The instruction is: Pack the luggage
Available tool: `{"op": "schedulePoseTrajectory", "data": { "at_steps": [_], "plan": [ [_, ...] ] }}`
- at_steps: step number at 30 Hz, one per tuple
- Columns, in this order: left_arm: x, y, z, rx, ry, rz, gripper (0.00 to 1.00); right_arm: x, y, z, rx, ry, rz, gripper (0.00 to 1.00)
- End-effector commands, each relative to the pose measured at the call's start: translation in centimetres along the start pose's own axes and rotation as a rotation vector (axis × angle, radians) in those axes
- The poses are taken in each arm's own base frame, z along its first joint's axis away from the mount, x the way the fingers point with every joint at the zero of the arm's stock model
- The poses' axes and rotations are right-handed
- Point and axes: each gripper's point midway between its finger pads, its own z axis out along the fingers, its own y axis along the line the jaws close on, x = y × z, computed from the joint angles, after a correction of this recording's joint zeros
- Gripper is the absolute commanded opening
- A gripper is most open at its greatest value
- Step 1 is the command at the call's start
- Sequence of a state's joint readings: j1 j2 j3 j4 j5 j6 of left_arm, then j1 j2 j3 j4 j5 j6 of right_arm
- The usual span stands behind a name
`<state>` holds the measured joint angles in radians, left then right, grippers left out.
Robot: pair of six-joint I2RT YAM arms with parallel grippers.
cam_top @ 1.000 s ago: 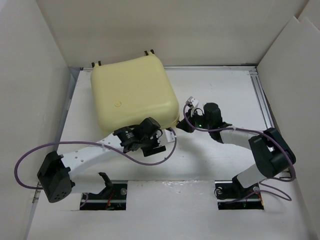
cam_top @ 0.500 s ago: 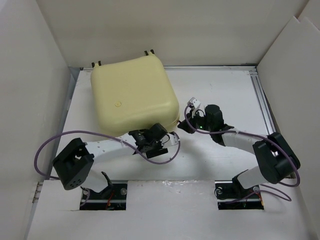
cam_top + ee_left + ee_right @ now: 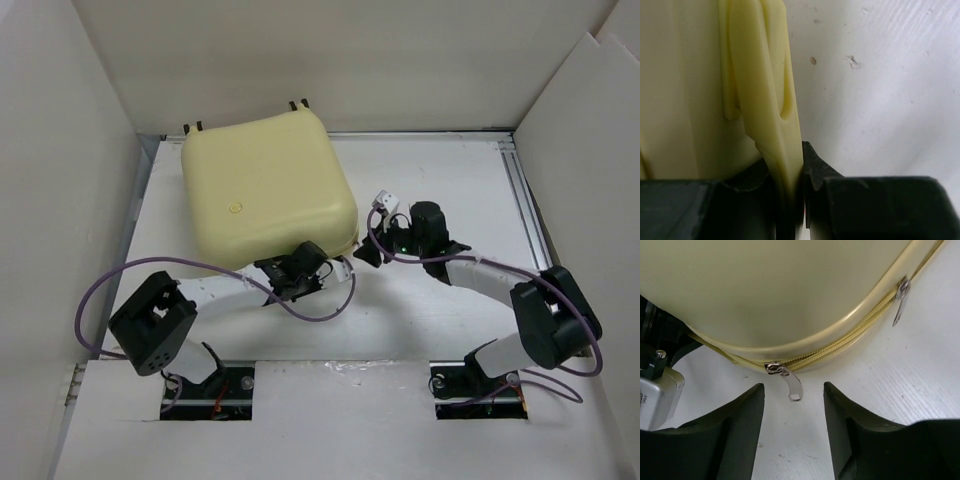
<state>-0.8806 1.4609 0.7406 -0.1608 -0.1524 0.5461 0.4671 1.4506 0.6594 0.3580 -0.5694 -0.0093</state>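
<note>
The luggage [image 3: 265, 190] lies shut and flat at the back left of the table, a pale-yellow hard shell. My left gripper [image 3: 303, 262] is at its near edge, shut on a pale-yellow handle [image 3: 770, 100] that stands between the jaws in the left wrist view. My right gripper [image 3: 362, 252] is at the near right corner of the luggage [image 3: 790, 285], open. A silver zipper pull [image 3: 790, 382] hangs loose just ahead of its fingertips [image 3: 752, 395], touching neither. A second zipper pull [image 3: 900, 300] lies further along the zip to the right.
White walls enclose the table on three sides. A metal rail [image 3: 525, 200] runs along the right edge. Purple cables [image 3: 120, 275] loop beside both arms. The left wrist's camera block [image 3: 655, 385] sits close to my right gripper's left finger.
The left arm has folded back and its gripper has moved in to the luggage's near edge and closed on the handle. The right gripper's jaws have opened.
</note>
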Motion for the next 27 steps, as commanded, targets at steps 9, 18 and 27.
{"op": "schedulePoseTrajectory", "data": {
  "at_steps": [9,18,27],
  "plan": [
    [1.8,-2.1,-2.8,0.123,0.003,0.060,0.00,-4.8,0.4,-0.5,-0.069,-0.028,-0.196,0.62],
    [1.3,-1.8,-2.4,0.114,0.008,0.051,0.00,-1.7,3.3,-0.4,-0.221,0.029,-0.162,0.61],
    [1.1,-1.7,-2.3,0.114,0.009,0.042,0.00,-1.5,4.1,0.4,-0.252,0.034,-0.138,0.61]
  ]
}}
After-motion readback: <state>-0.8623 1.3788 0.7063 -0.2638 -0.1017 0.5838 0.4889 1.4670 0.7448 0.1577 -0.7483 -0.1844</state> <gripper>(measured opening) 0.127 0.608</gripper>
